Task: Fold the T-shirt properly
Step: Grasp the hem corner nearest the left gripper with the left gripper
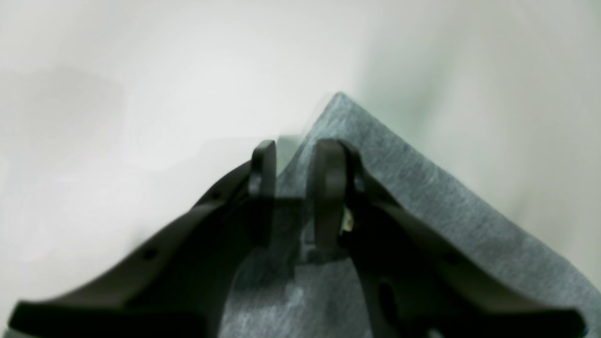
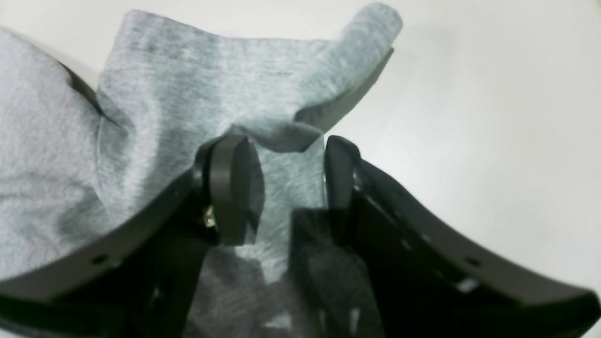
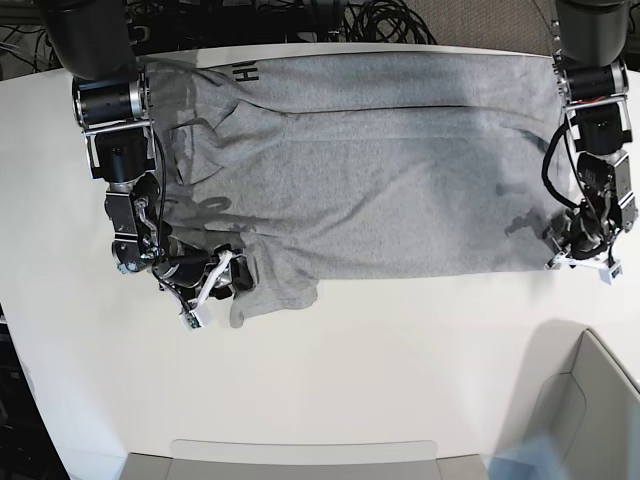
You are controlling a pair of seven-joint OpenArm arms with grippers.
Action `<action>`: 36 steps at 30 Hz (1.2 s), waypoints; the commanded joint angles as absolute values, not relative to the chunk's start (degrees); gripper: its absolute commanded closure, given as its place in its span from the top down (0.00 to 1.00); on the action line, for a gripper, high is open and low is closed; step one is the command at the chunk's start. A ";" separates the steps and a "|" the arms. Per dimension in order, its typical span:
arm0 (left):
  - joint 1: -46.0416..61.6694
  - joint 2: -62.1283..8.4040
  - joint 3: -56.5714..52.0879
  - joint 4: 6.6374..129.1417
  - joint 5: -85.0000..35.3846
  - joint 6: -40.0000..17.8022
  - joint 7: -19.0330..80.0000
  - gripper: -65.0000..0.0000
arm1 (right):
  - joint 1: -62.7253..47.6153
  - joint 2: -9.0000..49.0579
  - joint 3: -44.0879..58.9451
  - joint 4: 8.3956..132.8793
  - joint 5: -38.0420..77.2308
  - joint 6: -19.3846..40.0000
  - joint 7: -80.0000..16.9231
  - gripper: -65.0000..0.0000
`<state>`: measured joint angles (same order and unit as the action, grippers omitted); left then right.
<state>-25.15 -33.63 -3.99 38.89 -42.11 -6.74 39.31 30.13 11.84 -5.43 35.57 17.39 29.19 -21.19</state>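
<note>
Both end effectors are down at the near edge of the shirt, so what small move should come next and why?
Probably close both before lifting. The left end effector straddles a bottom corner of the T-shirt, and the right end effector straddles bunched cloth near the sleeve, but gaps still show on each, so neither looks clamped yet.

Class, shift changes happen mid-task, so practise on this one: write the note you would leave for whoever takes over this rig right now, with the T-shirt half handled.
Left gripper: jaws slightly apart around a corner of the T-shirt near the table edge; grip unclear.
Right gripper: open, bunched sleeve cloth between its jaws.
T-shirt: spread across the table; one long crease and black lettering show near the far edge.
Done: possibly one lengthwise fold.
Left: remaining folds; tidy the sleeve.
</note>
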 commanded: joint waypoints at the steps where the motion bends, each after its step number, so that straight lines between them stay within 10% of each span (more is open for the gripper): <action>1: -26.51 -34.86 -4.18 39.60 -42.33 -6.81 39.08 0.24 | 30.73 12.35 -5.41 35.65 15.87 29.05 -23.52 0.41; 22: -26.68 -33.45 3.65 39.78 -35.47 -7.96 38.37 0.29 | 29.05 12.53 -5.41 35.65 15.87 29.23 -23.96 0.41; 28: -26.33 -31.96 3.30 39.78 -35.47 -16.04 38.64 0.06 | 29.05 12.53 -5.41 35.65 15.78 29.23 -23.96 0.41; 36: -26.24 -32.04 -0.48 39.78 -35.38 -16.13 36.70 0.00 | 30.90 12.53 -5.41 35.74 15.78 29.14 -23.78 0.00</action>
